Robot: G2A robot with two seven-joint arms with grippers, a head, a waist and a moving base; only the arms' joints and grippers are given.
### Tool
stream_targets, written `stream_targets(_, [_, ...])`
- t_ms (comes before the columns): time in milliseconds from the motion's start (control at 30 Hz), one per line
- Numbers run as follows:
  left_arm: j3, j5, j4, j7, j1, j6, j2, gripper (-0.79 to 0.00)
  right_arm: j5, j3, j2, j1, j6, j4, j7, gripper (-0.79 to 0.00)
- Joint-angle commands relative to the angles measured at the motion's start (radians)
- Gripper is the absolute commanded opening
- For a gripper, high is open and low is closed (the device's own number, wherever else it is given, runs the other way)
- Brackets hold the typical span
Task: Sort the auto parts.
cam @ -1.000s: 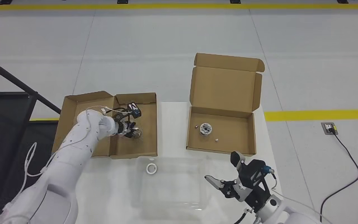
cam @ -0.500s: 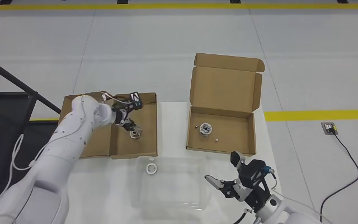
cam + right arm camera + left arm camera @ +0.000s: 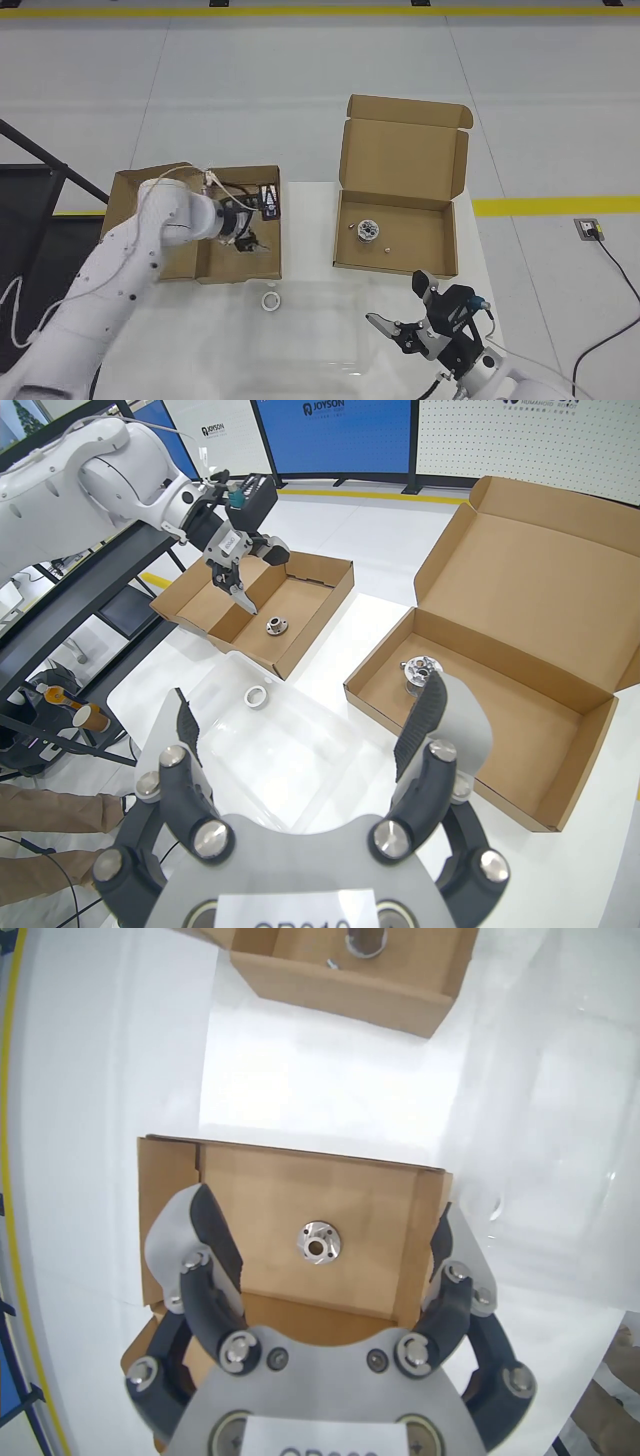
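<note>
A silver flanged part lies on the floor of the left cardboard box. My left gripper hangs open well above it, empty, and the right wrist view places that gripper over the flanged part. In the top view the left gripper is over the box's right compartment. A white ring rests in the clear tray. My right gripper stands open and empty at the tray's front right corner. A silver gear-like part sits in the right box.
The right box's lid stands open at the back. A small loose piece lies near the gear-like part. Bare white table lies between the two boxes. A black frame borders the table's left side.
The left arm's wrist has swung to the right over the left box, and its gripper now sits above the flanged part. The right arm has not moved.
</note>
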Motion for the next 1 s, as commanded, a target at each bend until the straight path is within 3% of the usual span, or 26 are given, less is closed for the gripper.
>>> stream_targets(0, [-0.031, -0.079, -0.119, -0.08, 0.049, 0.0, 0.029, 0.0, 0.0, 0.0, 0.0, 0.0, 0.0, 0.0, 0.0, 0.0])
stream_targets(167, [-0.018, -0.166, -0.304, -0.12, 0.109, 0.0, 0.107, 0.0, 0.0, 0.0, 0.0, 0.0, 0.0, 0.0, 0.0, 0.0])
stream_targets(367, [0.152, -0.183, -0.443, -0.12, 0.082, 0.0, 0.197, 0.0, 0.0, 0.0, 0.0, 0.0, 0.0, 0.0, 0.0, 0.0])
stream_targets(800, [0.173, -0.183, -0.455, -0.094, 0.091, 0.0, 0.2, 0.0, 0.0, 0.0, 0.0, 0.0, 0.0, 0.0, 0.0, 0.0])
stream_targets(967, [0.232, -0.103, -0.538, -0.094, 0.108, 0.0, 0.203, 0.0, 0.0, 0.0, 0.0, 0.0, 0.0, 0.0, 0.0, 0.0])
